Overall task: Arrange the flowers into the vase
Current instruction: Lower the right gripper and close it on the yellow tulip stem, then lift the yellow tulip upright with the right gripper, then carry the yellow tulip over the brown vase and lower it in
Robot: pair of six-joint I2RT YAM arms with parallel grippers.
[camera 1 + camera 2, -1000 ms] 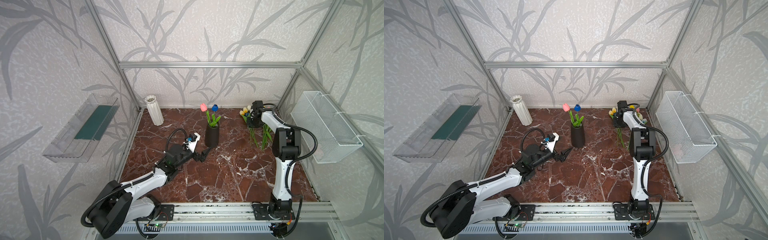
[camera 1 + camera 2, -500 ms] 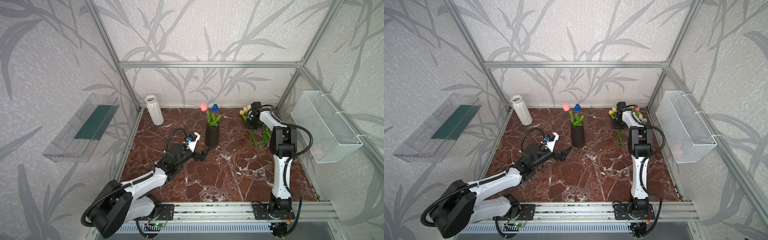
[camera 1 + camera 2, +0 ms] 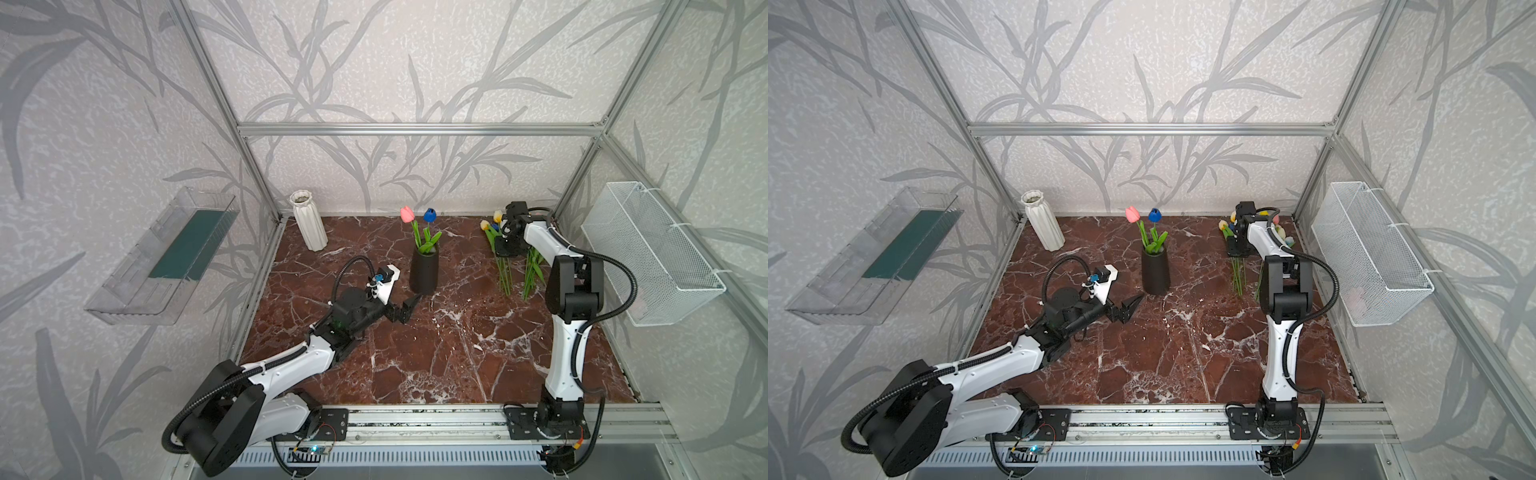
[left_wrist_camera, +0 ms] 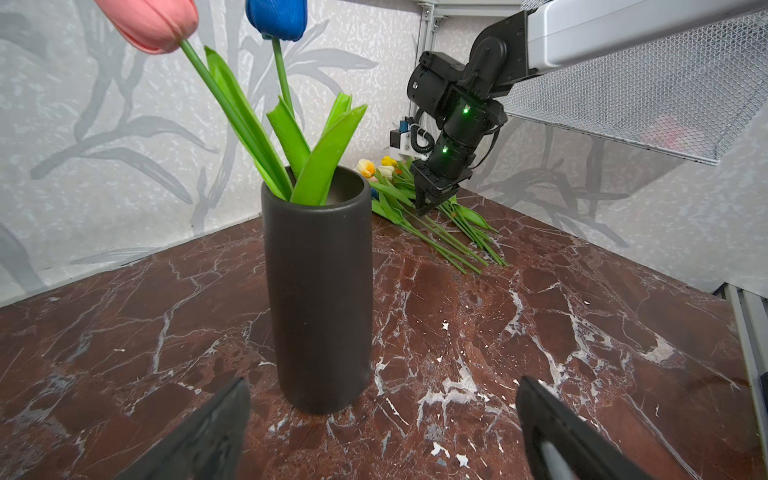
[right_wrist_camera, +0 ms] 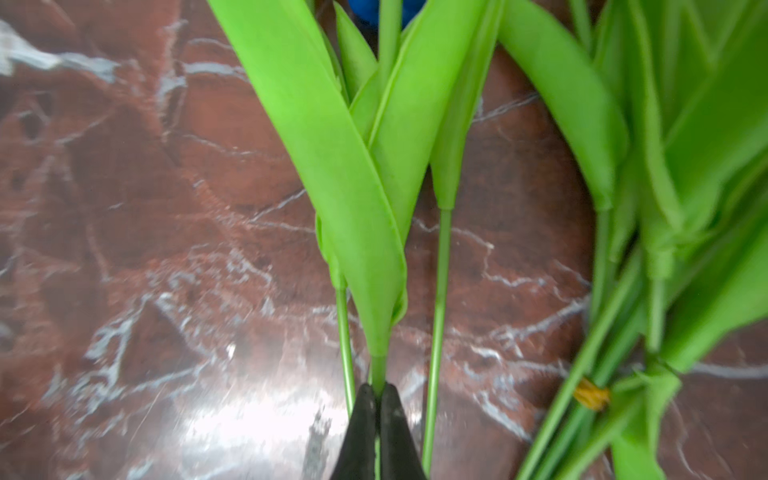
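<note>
Quick update from us: the loose flowers (image 3: 505,272) are lying in a bunch on the marble table (image 3: 457,357) in the far right corner. Their heads point toward the back wall and their stems point toward the front.

Our right gripper (image 5: 378,392) is down on the left part of that bunch, clamped tight on one tulip stem (image 5: 377,368). It pinches just below where the leaves start, and the stem shows between the two fingertips. Two more bare stems run just beside it, one on each side, outside the grip. The thicker bundle with the small orange band (image 5: 590,397) lies apart from the fingers. We can't tell if the pinched stem is off the table.

Our left gripper (image 3: 409,307) sits well above the table, jaws spread wide with nothing in them. It points at the black vase (image 3: 424,272) and is just short of it. That vase stands upright mid-table and holds a pink tulip (image 3: 407,214) and a blue tulip (image 3: 429,215).
</note>
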